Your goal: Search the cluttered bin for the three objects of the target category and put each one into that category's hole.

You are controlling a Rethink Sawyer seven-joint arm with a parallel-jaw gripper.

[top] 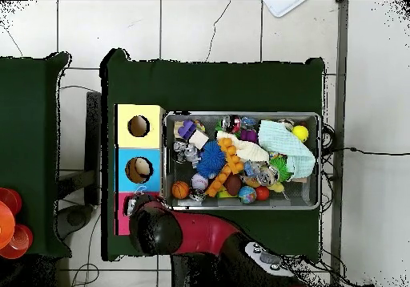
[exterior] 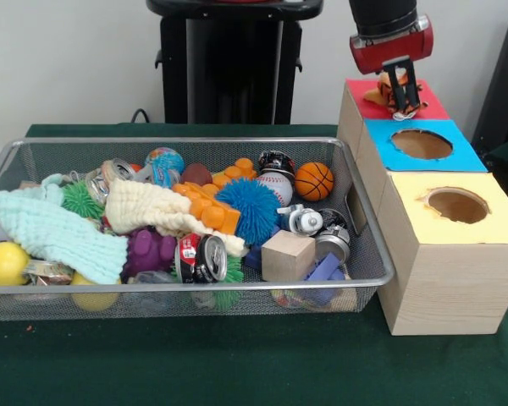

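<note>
The silver wire-mesh bin (exterior: 195,288) lies on the green table, full of clutter; it also shows in the overhead view (top: 240,115). My gripper (exterior: 400,95) hangs low over the red top (exterior: 427,106) of the wooden box, to the right of the bin. It is shut on a small orange plush with dark stripes (exterior: 385,86), held right at the red top. The red-topped hole is hidden behind the gripper and the plush. In the overhead view my arm (top: 156,228) covers most of the red top (top: 122,220). No other plush animal shows clearly in the bin.
The blue-topped hole (exterior: 421,144) and the yellow-topped hole (exterior: 457,205) sit in front of the red one. In the bin lie an orange basketball (exterior: 313,180), a blue spiky ball (exterior: 256,209), a wooden cube (exterior: 288,255), a can (exterior: 201,258) and a pale green cloth (exterior: 55,233).
</note>
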